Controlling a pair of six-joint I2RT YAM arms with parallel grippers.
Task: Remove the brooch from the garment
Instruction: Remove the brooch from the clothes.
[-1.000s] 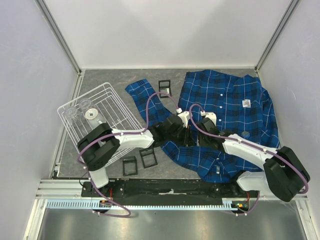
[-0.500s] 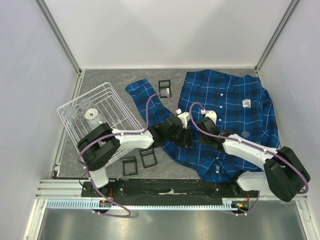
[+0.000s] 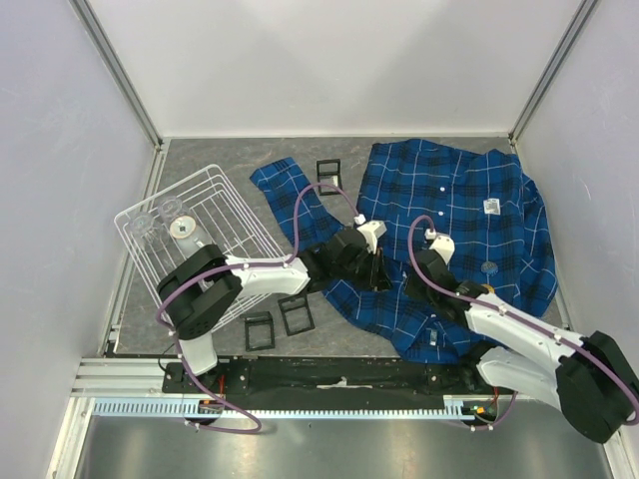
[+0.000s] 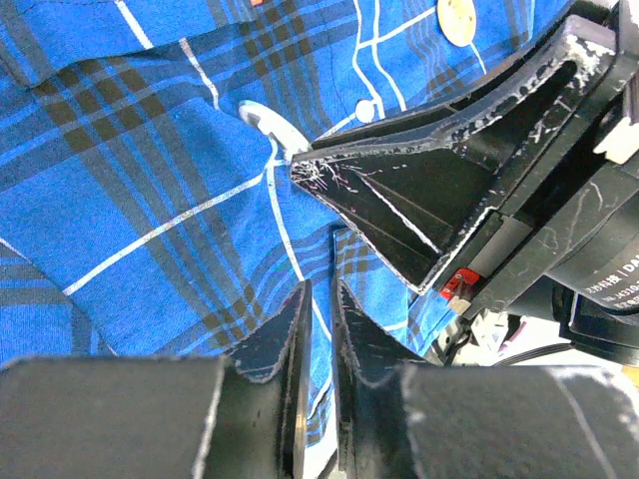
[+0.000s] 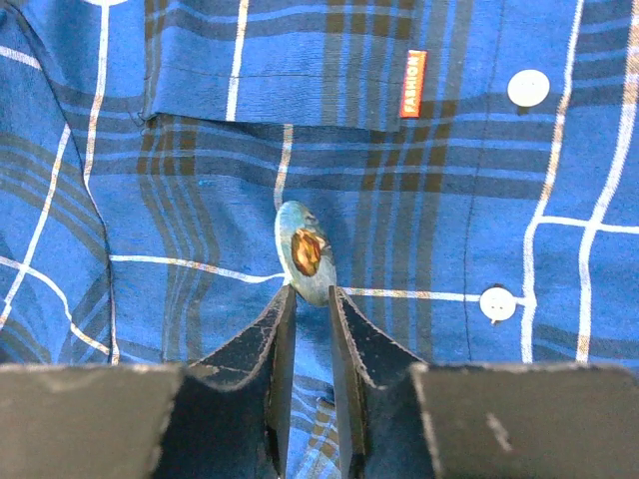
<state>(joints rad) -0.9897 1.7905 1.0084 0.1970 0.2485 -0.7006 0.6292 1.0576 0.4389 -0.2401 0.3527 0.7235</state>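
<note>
Right wrist view: oval pale-blue brooch with amber centre (image 5: 305,261) mid-frame, on blue plaid shirt (image 5: 449,180). Right gripper (image 5: 307,299) narrow, tips at brooch's lower edge, grip unclear. Left gripper (image 4: 319,297) narrow, empty above shirt. Risk: shallow bite slips; pull drags cloth.

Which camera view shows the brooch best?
The right wrist view: the oval pale-blue brooch with amber centre sits sharp on the blue plaid shirt, before the right pincer. Left wrist shows perhaps its pale edge; from the top, I cannot find it.
</note>
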